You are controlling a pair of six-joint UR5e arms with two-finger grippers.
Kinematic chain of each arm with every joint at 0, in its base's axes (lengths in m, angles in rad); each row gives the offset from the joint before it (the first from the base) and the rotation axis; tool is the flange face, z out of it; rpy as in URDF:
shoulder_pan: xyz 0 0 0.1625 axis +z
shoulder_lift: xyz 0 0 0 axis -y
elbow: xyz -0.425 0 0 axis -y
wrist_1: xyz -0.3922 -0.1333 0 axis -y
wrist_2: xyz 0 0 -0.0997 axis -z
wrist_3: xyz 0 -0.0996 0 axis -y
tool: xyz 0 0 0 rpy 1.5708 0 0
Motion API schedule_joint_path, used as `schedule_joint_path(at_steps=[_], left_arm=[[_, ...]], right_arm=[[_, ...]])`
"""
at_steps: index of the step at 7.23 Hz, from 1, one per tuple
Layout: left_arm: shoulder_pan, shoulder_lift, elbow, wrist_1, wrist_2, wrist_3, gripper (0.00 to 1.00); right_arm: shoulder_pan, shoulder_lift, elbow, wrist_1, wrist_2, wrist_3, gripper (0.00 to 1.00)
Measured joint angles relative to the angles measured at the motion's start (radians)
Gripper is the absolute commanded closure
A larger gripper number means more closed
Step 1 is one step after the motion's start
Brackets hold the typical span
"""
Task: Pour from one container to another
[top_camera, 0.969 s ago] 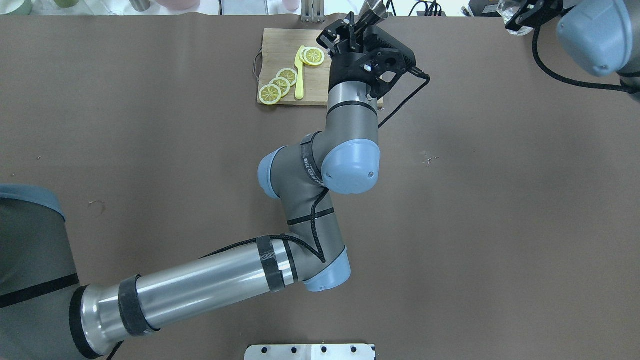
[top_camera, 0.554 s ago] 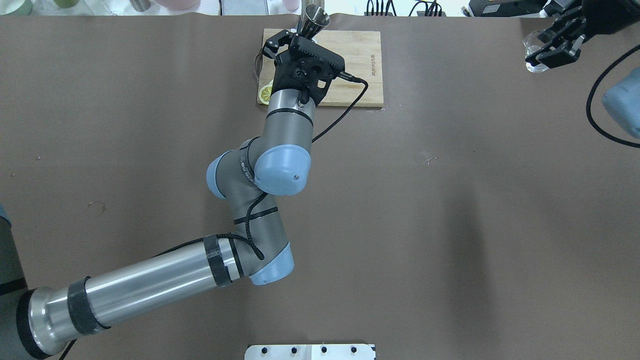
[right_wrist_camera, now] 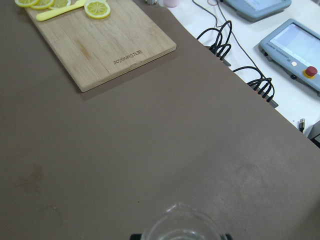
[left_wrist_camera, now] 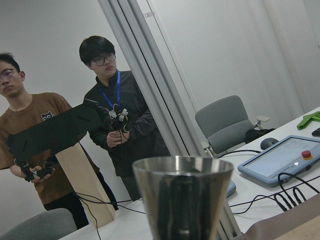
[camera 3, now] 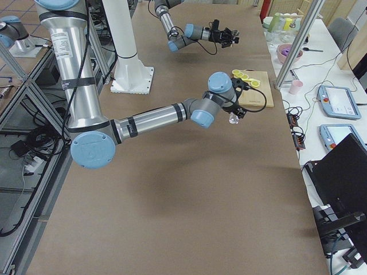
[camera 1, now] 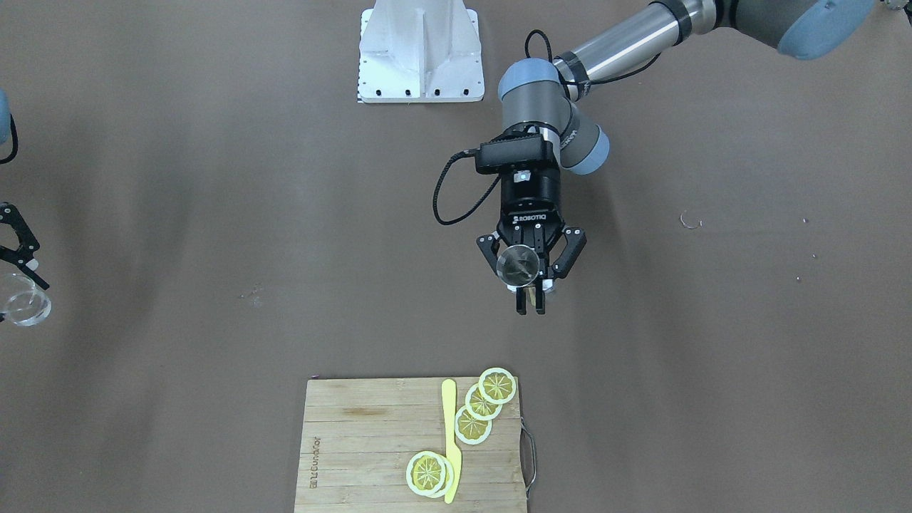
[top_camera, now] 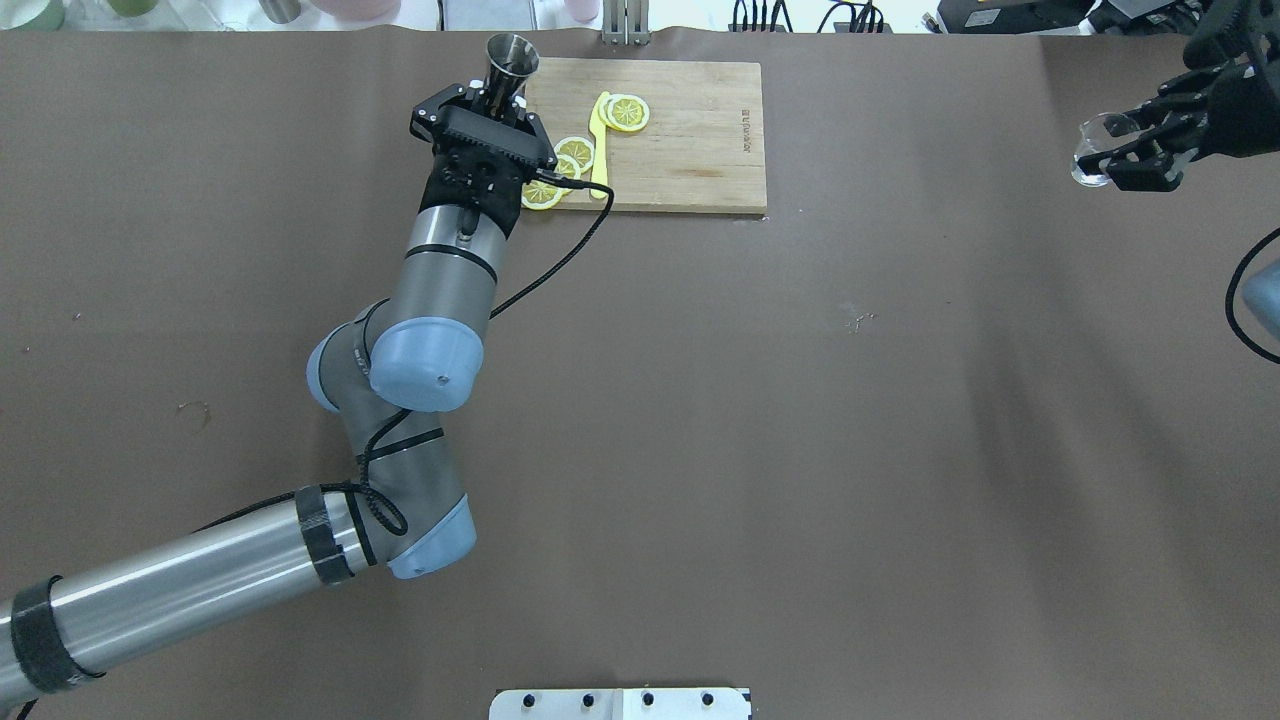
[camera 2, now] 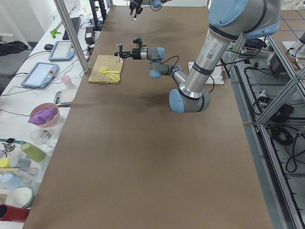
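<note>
A plain brown surface (top_camera: pixel 800 450) fills the scene. Nearest us, the left hand (camera 1: pixel 531 301) pinches the steel jigger (top_camera: pixel 510 55) upright, just off the left end of the cutting board (top_camera: pixel 690 150). Far to the right, the right hand (top_camera: pixel 1120 158) is closed around the clear glass cup (top_camera: pixel 1090 152), which seems lifted off the surface.

We judge the gap to be the main risk. Jigger and cup are well apart, so a jolt or tilt on the way across would spill onto the surface. We cannot see whether the jigger holds anything. Both mouths are small, so a slight misalignment would send the pour past the cup, and slick steel could swivel in the pinch.

We count two hands, one jigger, one cup and one board. On the board lie one yellow knife (camera 1: pixel 449 434) and five lemon slices (camera 1: pixel 497 385), one of them partly covered. Beyond, two people (left_wrist_camera: pixel 117 130) watch.
</note>
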Motion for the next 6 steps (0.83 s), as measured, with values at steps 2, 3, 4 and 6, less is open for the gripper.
schedule_joint_path(at_steps=[2,3,4,6], left_arm=[[0.003,0.141,-0.097,-0.046,-0.012,-0.073,1.00],[0.004,0.216,-0.131,-0.096,-0.015,-0.088,1.00],[0.005,0.291,-0.158,-0.151,-0.017,-0.094,1.00],[0.005,0.439,-0.196,-0.275,-0.018,-0.097,1.00]], right_arm=[[-0.002,-0.017,-0.150,0.289,-0.028,0.116,1.00],[-0.005,-0.017,-0.202,0.363,-0.038,0.145,1.00],[-0.010,-0.018,-0.243,0.406,-0.044,0.161,1.00],[-0.028,-0.016,-0.326,0.489,-0.049,0.197,1.00]])
